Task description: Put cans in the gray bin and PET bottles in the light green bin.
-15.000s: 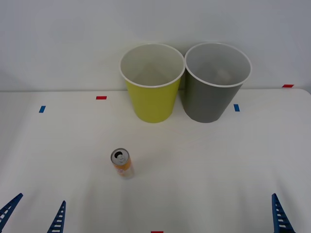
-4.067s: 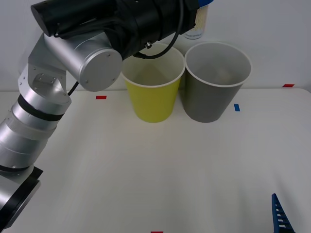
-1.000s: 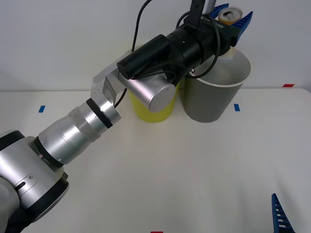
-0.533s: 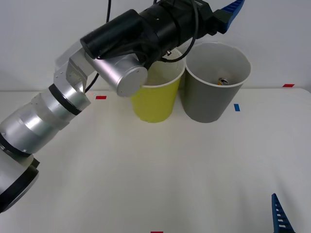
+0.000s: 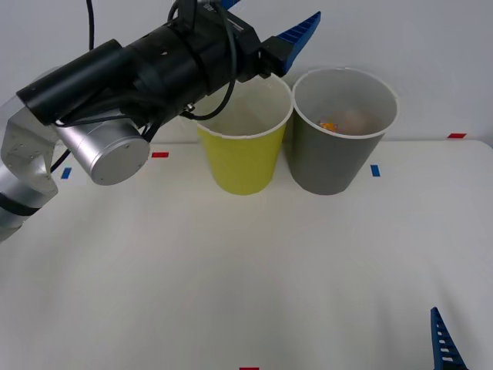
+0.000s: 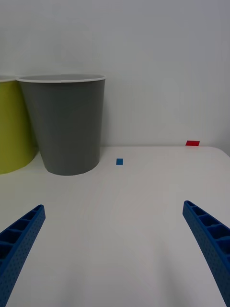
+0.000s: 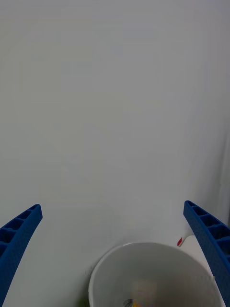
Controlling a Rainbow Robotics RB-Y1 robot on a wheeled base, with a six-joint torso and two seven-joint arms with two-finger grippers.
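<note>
Front view first: the left gripper (image 5: pixel 266 19) is up high with its blue fingers spread wide and nothing between them, poised above the light green bin (image 5: pixel 243 154), and just off to its right stands the gray bin (image 5: pixel 339 146), the two bins side by side and nearly touching. Down inside the gray bin, below and right of those fingertips, there's the can (image 5: pixel 331 125), an orange patch against the gray wall; no label or writing on it can be read. One blue finger of the right gripper (image 5: pixel 445 343) pokes up at the near right corner of the table (image 5: pixel 231 293), well apart from both bins. Over to the right wrist view: the right gripper (image 6: pixel 115 259) sits low over the table, fingers wide apart and empty, with the gray bin ahead of it and the light green bin just beside that one. Left wrist view now: the left gripper's fingers (image 7: pixel 19 235) are parted, and beneath them is a bin's open mouth with a small yellowish scrap at its bottom, too indistinct to name
</note>
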